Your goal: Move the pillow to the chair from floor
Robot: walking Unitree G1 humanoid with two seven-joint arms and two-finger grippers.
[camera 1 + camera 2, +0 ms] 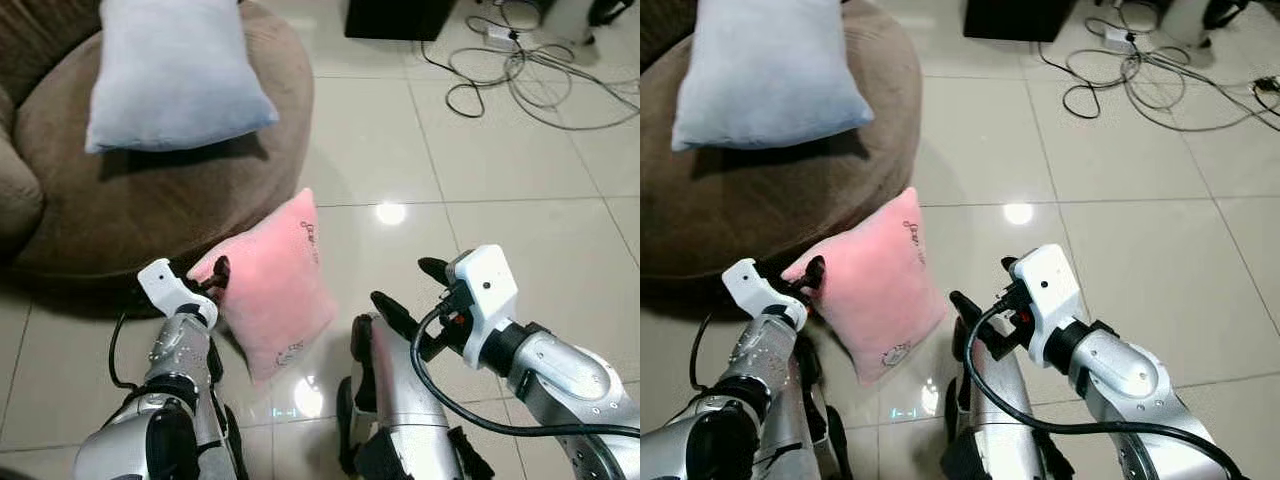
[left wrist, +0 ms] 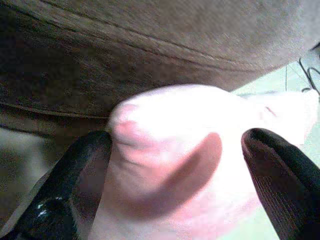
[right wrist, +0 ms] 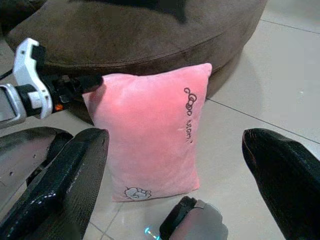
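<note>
Right tool (image 1: pixel 408 290): two long black fingers spread wide and grasping nothing, hanging above the floor beside the robot's own silver legs. It faces the pillow, well apart from it. Judged to be held ready as a second support, not yet in use.

Left tool (image 1: pixel 213 277): black fingers set on either side of the pillow's upper near corner. In the left wrist view the pink fabric bulges between the fingers (image 2: pixel 75 172), which stand wide apart, so the tool reads as open around that corner. A corner hold suits a soft, light thing that offers no rigid edge.

Pink pillow (image 1: pixel 270 280): rectangular, plush, short-napped, with dark stitched lettering up one side and a small motif near the bottom. It stands on its lower edge on the floor, leaning towards the chair base; whether it touches the base cannot be told.

Floor (image 1: pixel 520 200): glossy pale tiles with thin grout lines and glare spots.

Chair (image 1: pixel 160 200): round, low, brown, suede-like upholstery with a broad flat seat; the place for the pillow.

Pale blue pillow (image 1: pixel 175 75): smooth and square, lying on the seat.

Cables (image 1: pixel 520 75): loose tangle on the far tiles.
</note>
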